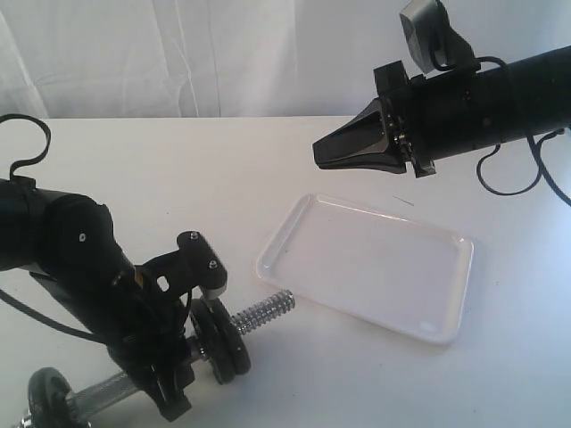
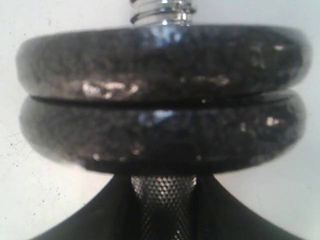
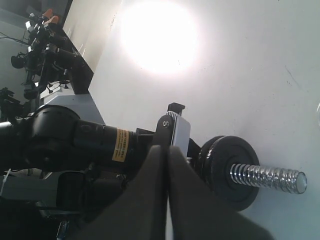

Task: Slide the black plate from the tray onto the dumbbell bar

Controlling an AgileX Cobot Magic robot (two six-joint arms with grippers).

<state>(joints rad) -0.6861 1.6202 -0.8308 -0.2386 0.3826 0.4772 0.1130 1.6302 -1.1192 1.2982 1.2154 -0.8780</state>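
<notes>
The white tray (image 1: 366, 263) holds nothing. The black plate (image 1: 235, 346) (image 2: 160, 62) (image 3: 240, 150) sits on the dumbbell bar (image 1: 264, 312) (image 2: 162, 200) as the outer of two discs pressed side by side, just inside the threaded end (image 3: 270, 177). The inner disc (image 1: 207, 330) (image 2: 160, 135) is behind it. My left gripper (image 1: 178, 354) (image 2: 162, 212) is shut on the bar's knurled middle, right behind the discs. My right gripper (image 1: 319, 152) (image 3: 165, 150) is shut on nothing, in the air beyond the tray's far left corner, pointing at the bar.
A third black disc (image 1: 46, 390) sits at the bar's other end, at the lower left edge of the exterior view. Bare white table lies between the bar's threaded end and the tray. A white cloth hangs behind.
</notes>
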